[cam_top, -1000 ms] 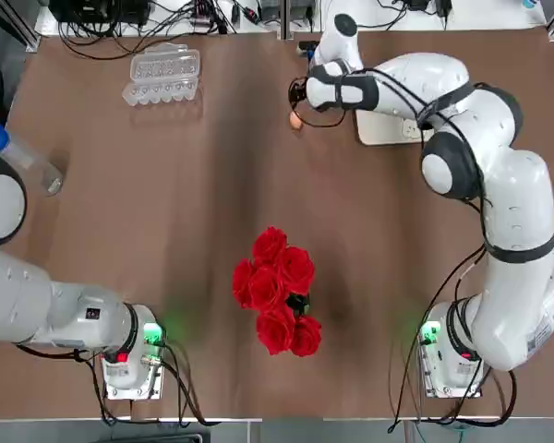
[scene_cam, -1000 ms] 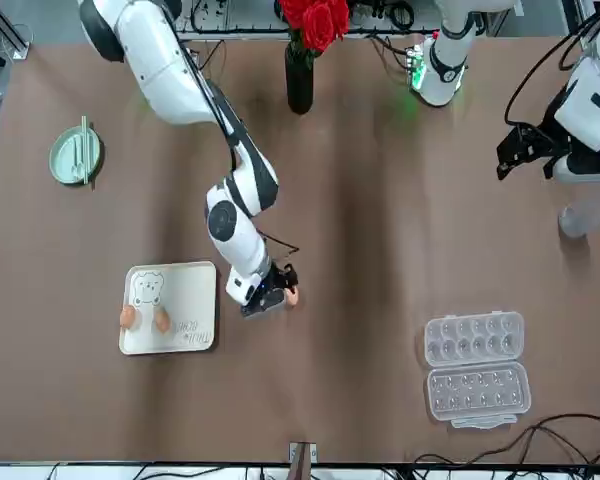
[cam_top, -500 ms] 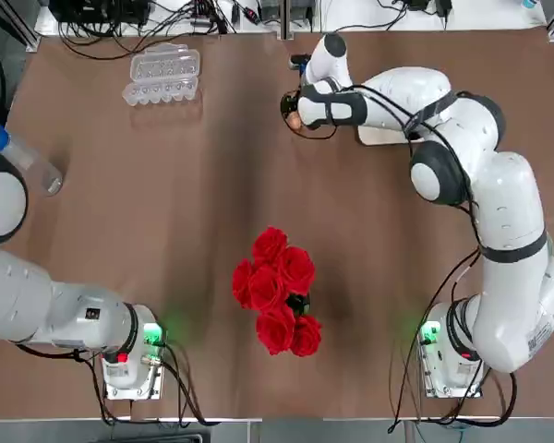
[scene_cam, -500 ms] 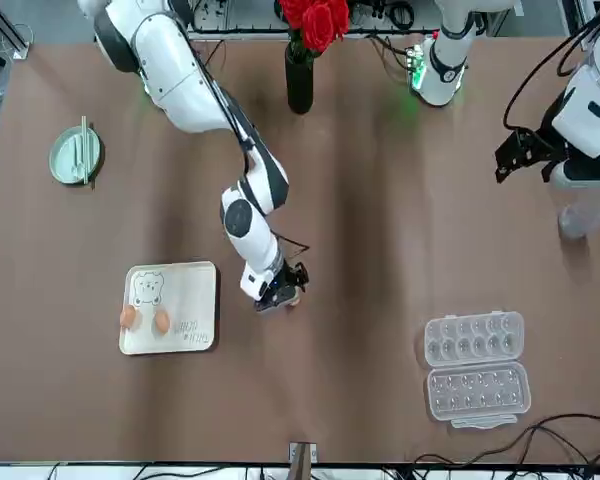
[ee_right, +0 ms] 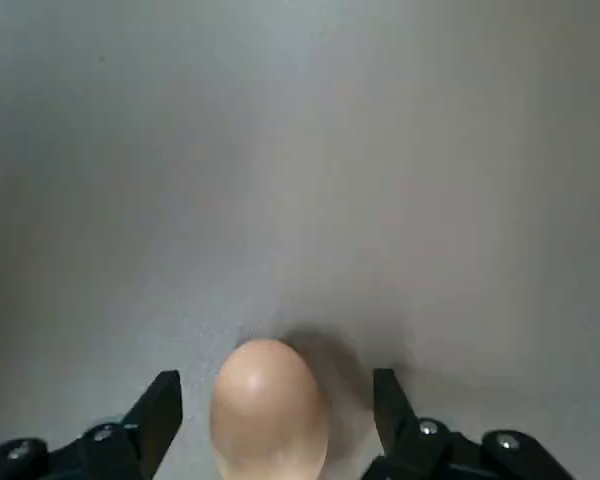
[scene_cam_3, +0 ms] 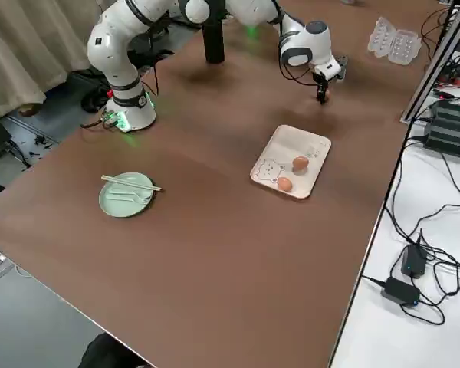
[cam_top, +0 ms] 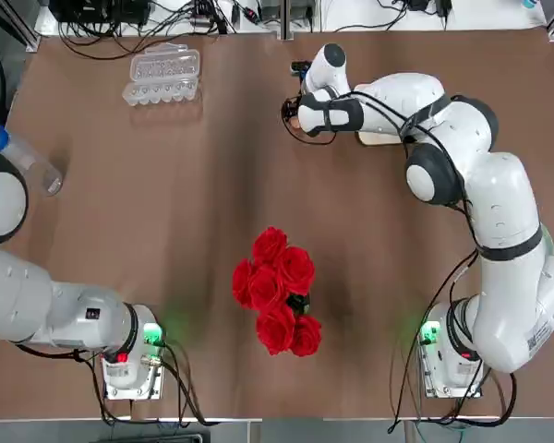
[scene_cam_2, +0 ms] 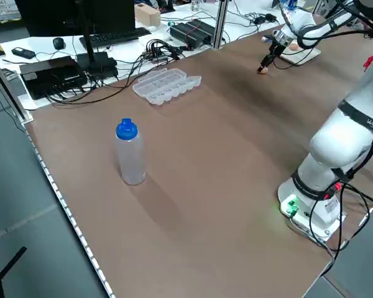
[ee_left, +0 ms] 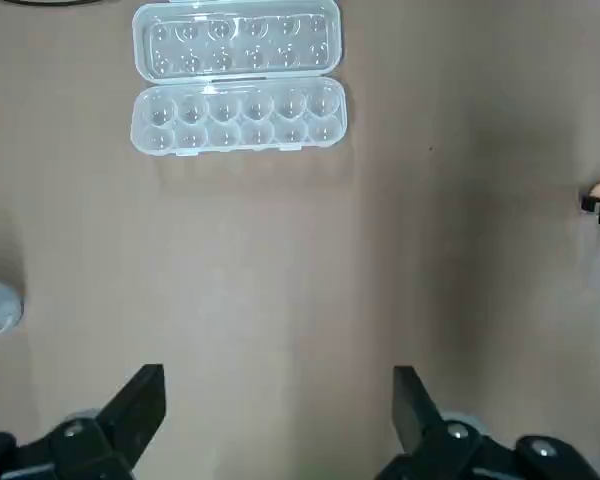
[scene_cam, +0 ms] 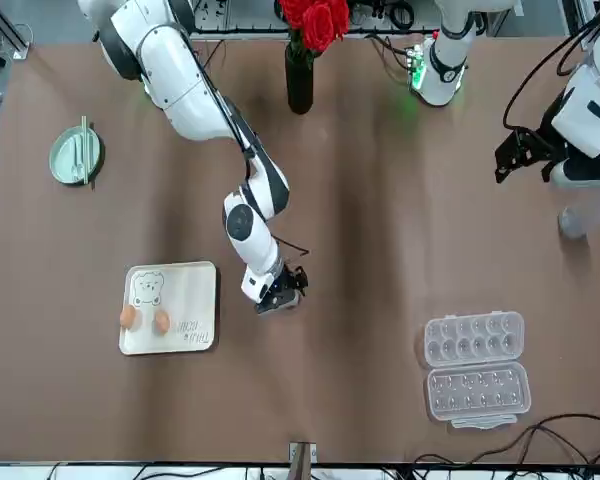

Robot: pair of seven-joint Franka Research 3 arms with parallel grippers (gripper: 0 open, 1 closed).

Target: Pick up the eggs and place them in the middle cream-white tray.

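Loose egg (ee_right: 270,415): on the bench (scene_cam: 360,400), between the open fingers of your right end effector (ee_right: 277,374); nothing gripped; close off-centre and you could roll it away, squeeze hard and it may crack.
Tray (scene_cam: 190,300): already bears two eggs (scene_cam: 128,316) (scene_cam: 162,321); a careless release could knock them.
Left end effector (ee_left: 280,371): parked above the bench, wide open, empty.

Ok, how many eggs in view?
3: two on the cream-white tray, at and; one on the table, between the right hand's open fingers.
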